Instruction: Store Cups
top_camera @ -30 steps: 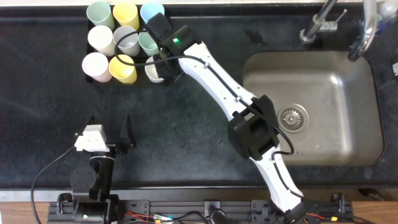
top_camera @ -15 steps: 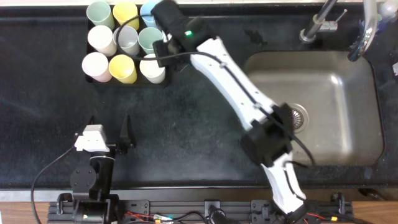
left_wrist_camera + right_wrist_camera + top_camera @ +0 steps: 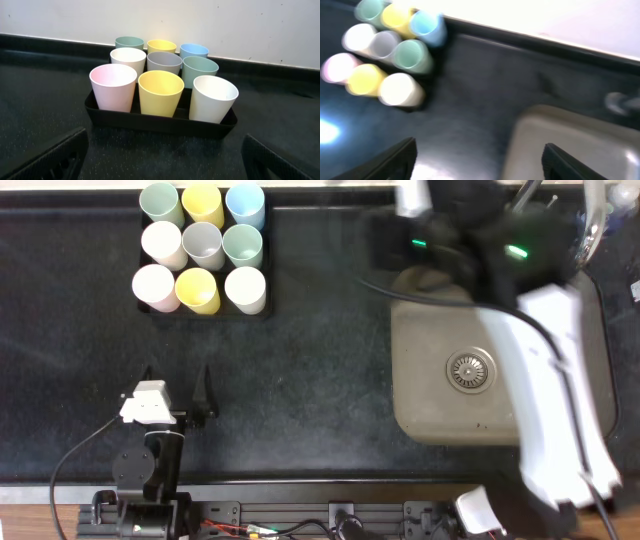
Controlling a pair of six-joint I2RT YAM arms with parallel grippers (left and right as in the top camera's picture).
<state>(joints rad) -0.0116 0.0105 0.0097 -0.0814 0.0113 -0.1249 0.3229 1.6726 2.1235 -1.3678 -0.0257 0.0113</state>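
A black tray [image 3: 222,311] at the back left of the counter holds several pastel cups standing upright in three rows. A white cup [image 3: 246,288] fills its near right corner, next to a yellow cup [image 3: 197,290] and a pink cup [image 3: 153,285]. My left gripper [image 3: 176,383] rests open near the counter's front edge, facing the tray [image 3: 160,125] from a distance, with nothing between its fingers. My right gripper [image 3: 477,167] is lifted and open, holding nothing, between the tray and the sink, with the white cup [image 3: 400,90] far off. The right arm [image 3: 540,290] shows blurred over the sink.
A steel sink [image 3: 540,310] is set into the dark counter at the right, with a faucet [image 3: 515,220] behind it. The sink's rim [image 3: 560,135] lies far below the right wrist. Bare counter stretches between tray and sink.
My right gripper left the white cup standing in the tray's near right corner, rose, and swung fast to the right towards the sink. The left arm has not moved.
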